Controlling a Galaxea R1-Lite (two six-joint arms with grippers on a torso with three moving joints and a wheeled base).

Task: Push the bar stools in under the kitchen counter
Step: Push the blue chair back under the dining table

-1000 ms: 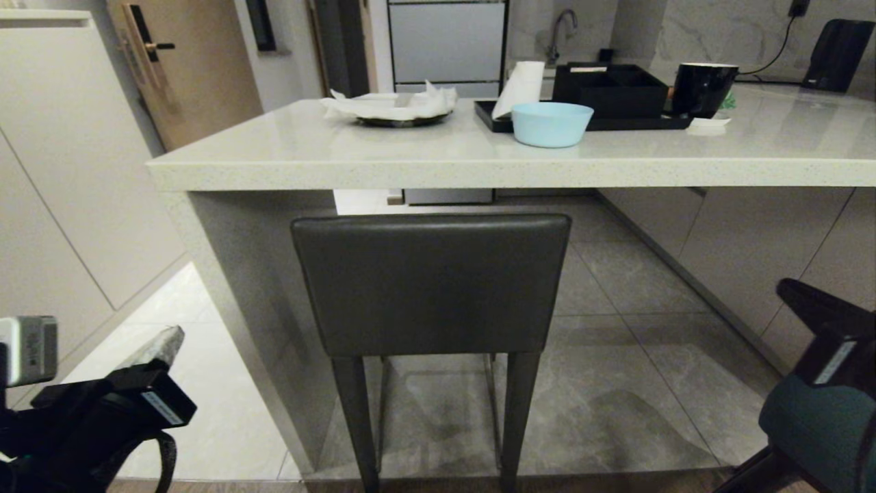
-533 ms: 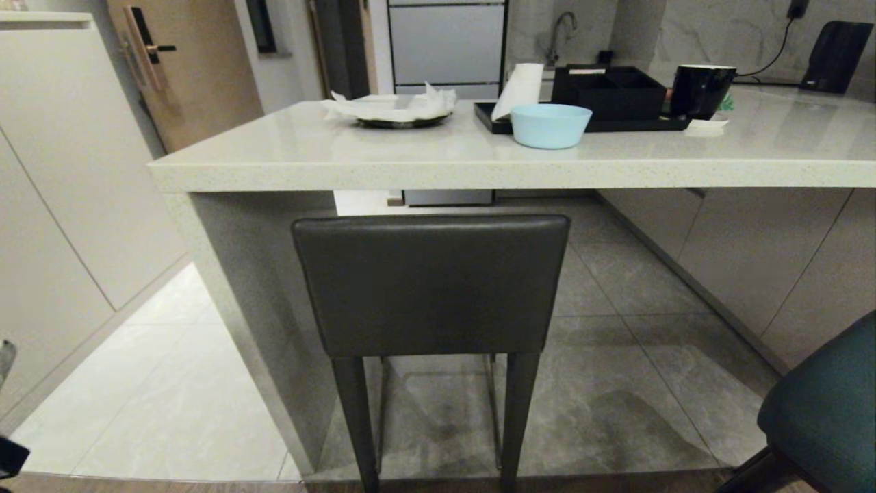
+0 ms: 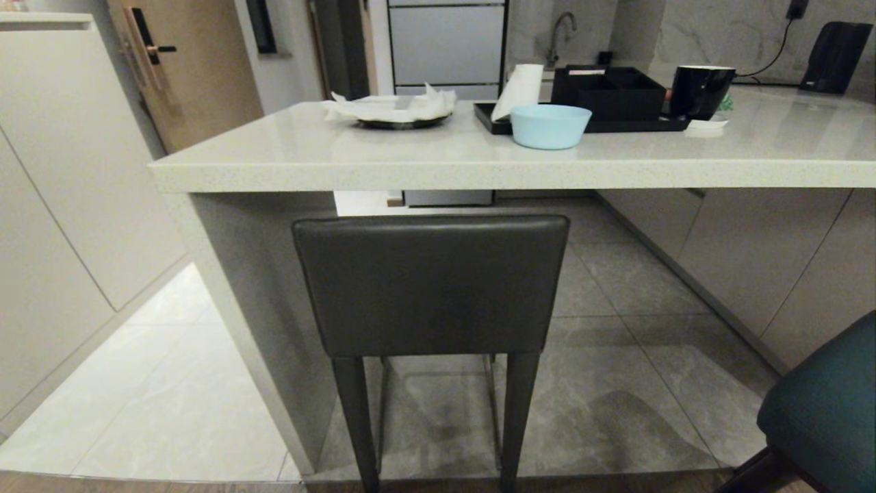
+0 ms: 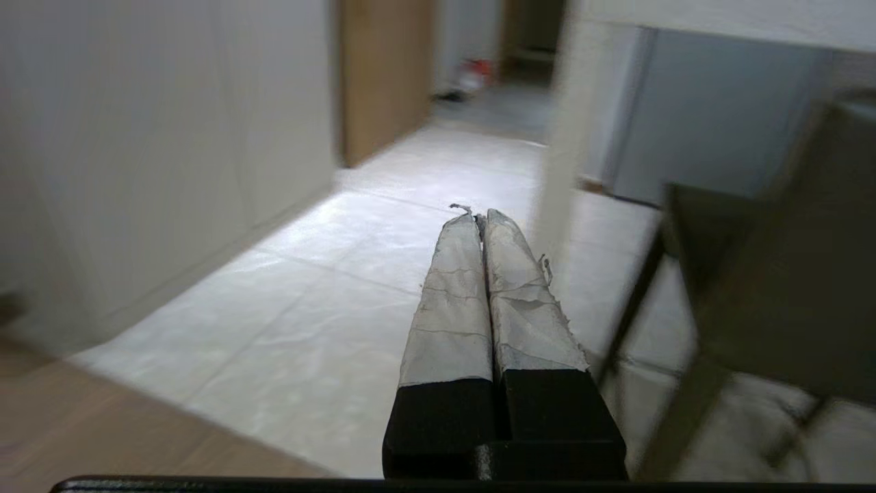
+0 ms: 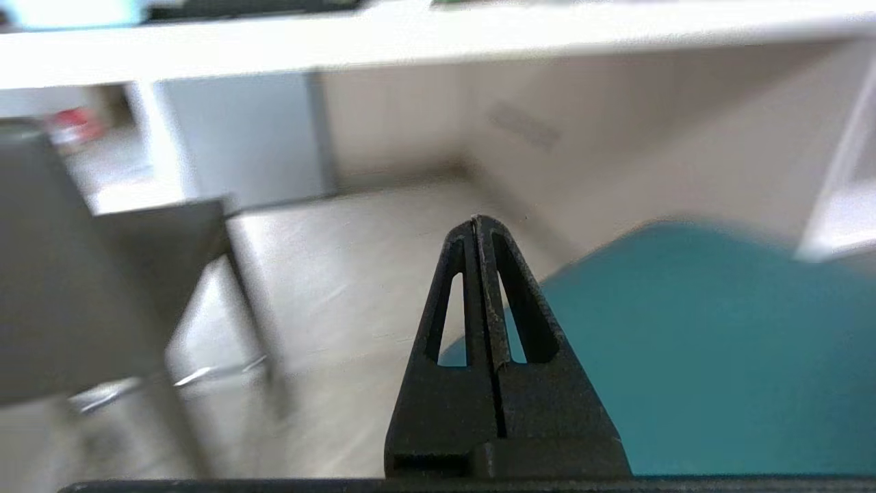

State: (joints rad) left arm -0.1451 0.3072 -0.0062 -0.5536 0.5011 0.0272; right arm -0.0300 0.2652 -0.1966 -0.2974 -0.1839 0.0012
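The dark grey stool (image 3: 431, 284) stands square to the kitchen surface (image 3: 479, 161), its boxy back just below the thick front edge and its tapered legs on the grey floor tiles (image 3: 616, 383), beside the slab side panel (image 3: 253, 287); the seat lies beneath the overhang. The teal stool (image 3: 825, 418) is at the right edge of the head view, further out from the surface and well apart from the grey one. On the surface sit a light blue bowl (image 3: 551, 125), a black tray (image 3: 582, 113) and a plate with crumpled paper (image 3: 393, 108). Neither arm appears in the head view. The left claw (image 4: 482, 222) is pressed together over pale floor tiles, holding nothing. The right claw (image 5: 477, 226) is likewise pressed together, empty, above the teal stool.
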